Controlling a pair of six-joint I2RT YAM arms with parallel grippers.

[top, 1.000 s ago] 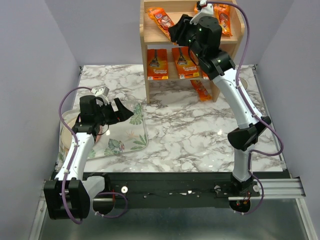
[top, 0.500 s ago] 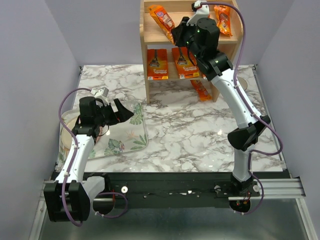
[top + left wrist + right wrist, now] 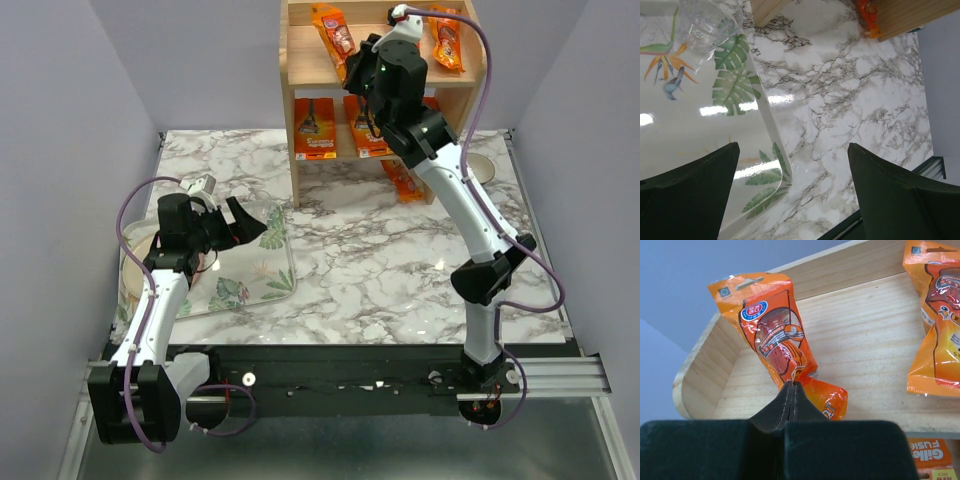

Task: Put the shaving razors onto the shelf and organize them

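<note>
The wooden shelf stands at the back of the table. On its top tier a narrow orange razor pack stands tilted, and my right gripper is shut on its lower edge. A second pack lies to the right on the same board. In the top view the held pack is at the top left, with two wide packs on the lower tier. Another pack lies on the table by the shelf's right foot. My left gripper hovers open over the tray's right edge, holding nothing.
A leaf-print tray lies at the left, with a clear plastic cup on it. A round wooden dish sits on the tray's left side. Another round dish is right of the shelf. Walls close in on both sides.
My right gripper has closed on the top-tier pack. The pack has swung from lying diagonal to nearly upright. The left arm has not moved.
</note>
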